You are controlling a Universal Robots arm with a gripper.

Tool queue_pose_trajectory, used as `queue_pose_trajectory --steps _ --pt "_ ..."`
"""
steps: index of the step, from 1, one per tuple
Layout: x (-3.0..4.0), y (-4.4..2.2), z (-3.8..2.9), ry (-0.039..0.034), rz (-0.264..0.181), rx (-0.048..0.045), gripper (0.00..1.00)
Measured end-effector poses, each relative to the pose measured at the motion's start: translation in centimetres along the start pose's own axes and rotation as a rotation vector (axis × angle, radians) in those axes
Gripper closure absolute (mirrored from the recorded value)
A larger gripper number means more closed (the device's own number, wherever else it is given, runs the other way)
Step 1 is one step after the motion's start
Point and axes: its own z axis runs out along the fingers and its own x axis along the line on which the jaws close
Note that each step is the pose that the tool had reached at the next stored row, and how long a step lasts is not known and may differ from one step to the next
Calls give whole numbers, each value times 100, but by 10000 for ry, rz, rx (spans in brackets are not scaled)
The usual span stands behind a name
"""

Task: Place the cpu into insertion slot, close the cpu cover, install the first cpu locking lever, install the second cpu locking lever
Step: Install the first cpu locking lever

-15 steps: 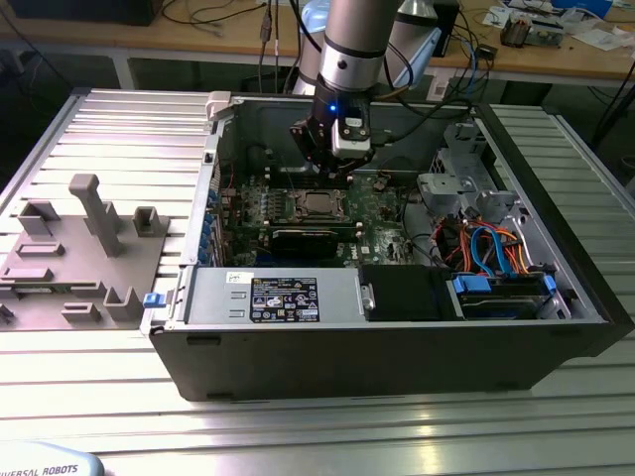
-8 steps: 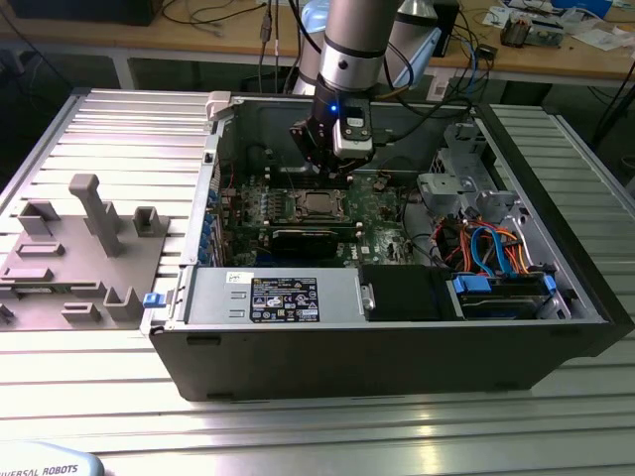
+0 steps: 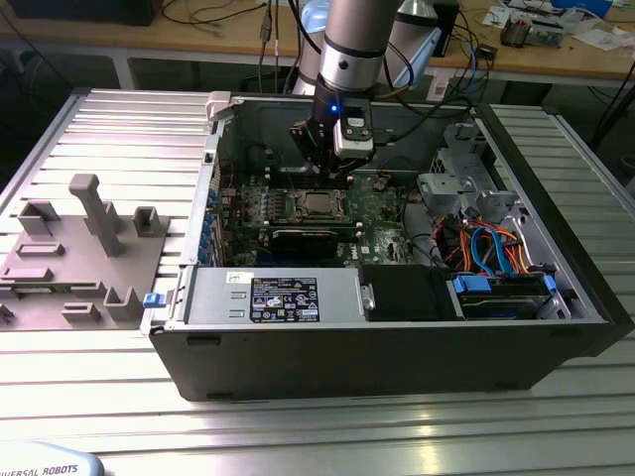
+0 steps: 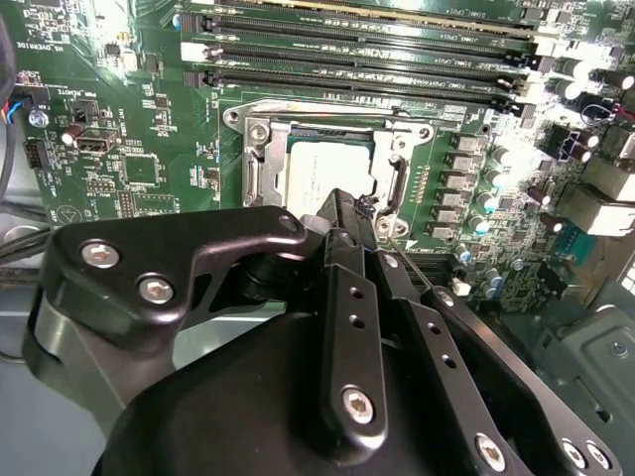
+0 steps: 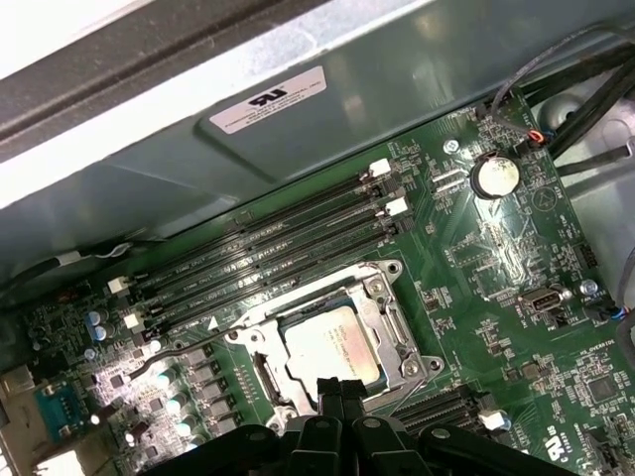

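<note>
Black gripper [image 4: 342, 213] fingers, pressed together on nothing, hovered at the six o'clock edge of the cpu cover [image 5: 397, 327], closed over the seated cpu [image 5: 332, 347]; any sideways slip, I judged, could scrape the motherboard [image 5: 516, 288].

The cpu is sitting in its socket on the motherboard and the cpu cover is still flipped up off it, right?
Not quite: the cpu sits in its socket, but the cpu cover is down around it, framing the chip, as the first wrist view shows.
</note>
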Motion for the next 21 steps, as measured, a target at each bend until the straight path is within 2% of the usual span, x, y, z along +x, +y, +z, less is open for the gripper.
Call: queue_pose_trajectory --steps 21 --pt "0 0 0 -13 -359 27 89"
